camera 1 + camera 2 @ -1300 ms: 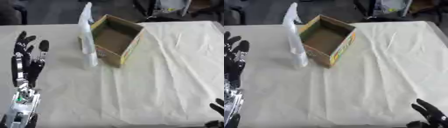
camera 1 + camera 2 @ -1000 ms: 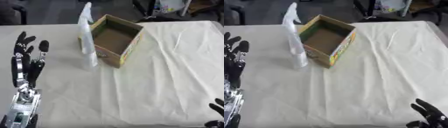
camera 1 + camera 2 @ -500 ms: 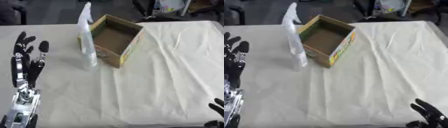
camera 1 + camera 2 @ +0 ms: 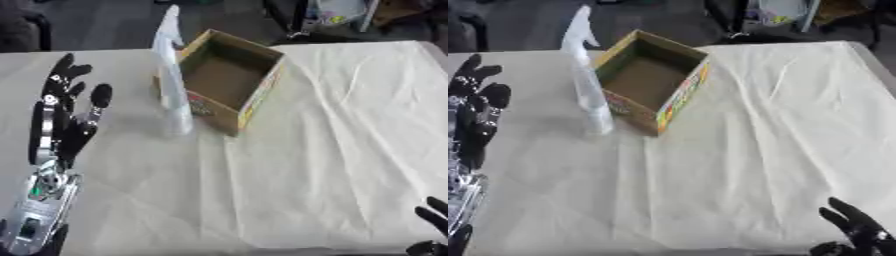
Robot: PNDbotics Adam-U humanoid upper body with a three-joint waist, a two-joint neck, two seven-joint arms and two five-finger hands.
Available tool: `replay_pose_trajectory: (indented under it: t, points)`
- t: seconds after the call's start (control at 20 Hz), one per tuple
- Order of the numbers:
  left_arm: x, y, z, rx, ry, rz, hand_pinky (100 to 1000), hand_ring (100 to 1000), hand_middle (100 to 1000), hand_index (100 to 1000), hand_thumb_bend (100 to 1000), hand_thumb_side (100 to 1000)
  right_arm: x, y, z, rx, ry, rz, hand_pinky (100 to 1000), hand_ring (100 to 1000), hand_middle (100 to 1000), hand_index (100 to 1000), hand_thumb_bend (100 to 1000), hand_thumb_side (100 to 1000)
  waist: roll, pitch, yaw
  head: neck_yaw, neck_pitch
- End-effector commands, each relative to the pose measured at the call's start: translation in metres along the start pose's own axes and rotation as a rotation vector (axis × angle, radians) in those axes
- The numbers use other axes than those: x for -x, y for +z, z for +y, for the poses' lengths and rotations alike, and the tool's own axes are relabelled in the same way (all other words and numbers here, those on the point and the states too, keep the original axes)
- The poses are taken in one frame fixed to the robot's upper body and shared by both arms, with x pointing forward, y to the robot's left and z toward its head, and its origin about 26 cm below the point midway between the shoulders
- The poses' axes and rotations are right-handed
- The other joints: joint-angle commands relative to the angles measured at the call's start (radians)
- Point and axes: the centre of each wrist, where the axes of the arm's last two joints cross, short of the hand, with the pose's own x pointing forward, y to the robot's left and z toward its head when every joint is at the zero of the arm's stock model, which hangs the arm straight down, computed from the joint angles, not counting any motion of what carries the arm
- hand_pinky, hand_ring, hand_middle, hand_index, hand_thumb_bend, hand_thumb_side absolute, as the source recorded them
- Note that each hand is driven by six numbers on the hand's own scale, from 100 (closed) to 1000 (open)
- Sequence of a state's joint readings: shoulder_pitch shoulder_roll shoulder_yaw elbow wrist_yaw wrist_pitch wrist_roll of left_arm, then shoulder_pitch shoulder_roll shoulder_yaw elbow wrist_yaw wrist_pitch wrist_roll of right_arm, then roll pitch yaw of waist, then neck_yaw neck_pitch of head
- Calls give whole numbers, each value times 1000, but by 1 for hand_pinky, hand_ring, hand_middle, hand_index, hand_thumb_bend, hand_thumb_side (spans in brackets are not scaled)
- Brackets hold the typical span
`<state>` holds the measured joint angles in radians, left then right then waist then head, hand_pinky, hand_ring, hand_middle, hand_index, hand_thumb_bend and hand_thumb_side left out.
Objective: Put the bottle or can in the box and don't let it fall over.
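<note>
Currently my left hand moves, fingers spread wide and empty, near the upright spray bottle touching the box; right hand idles open, near-right corner.

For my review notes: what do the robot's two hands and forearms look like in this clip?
The left hand has black fingers with rounded tips and small pale marks at the joints. Below it sits a silver metal wrist and forearm with dark insets and a small green spot. Of the right hand, only black fingers show at the lower right corner; its forearm is out of view.
</note>
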<state>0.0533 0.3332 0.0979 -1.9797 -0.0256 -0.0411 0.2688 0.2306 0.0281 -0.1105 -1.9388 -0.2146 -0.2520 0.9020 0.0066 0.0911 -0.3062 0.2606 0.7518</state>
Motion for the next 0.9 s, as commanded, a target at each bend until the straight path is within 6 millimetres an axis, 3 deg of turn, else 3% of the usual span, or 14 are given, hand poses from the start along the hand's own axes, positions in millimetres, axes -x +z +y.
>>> replay_pose_trajectory:
  t: [0.05,0.55,0.9]
  points:
    - [-12,-10,2,63,9,-21,945,1000,762,959,728,639,-5,-1,-3,-21,31,-4,659,1000,1000,1000,100,470,1,-6,-2,-6,-16]
    - [-31,-34,-5,116,44,-12,944,1000,763,959,727,625,-4,-1,-2,-24,31,1,659,1000,1000,1000,100,470,1,-9,-9,-5,-17]
    - [-32,-50,-7,122,40,-8,945,1000,765,958,744,604,-4,0,-1,-24,28,3,659,1000,1000,1000,100,470,-1,-12,-10,-1,-16]
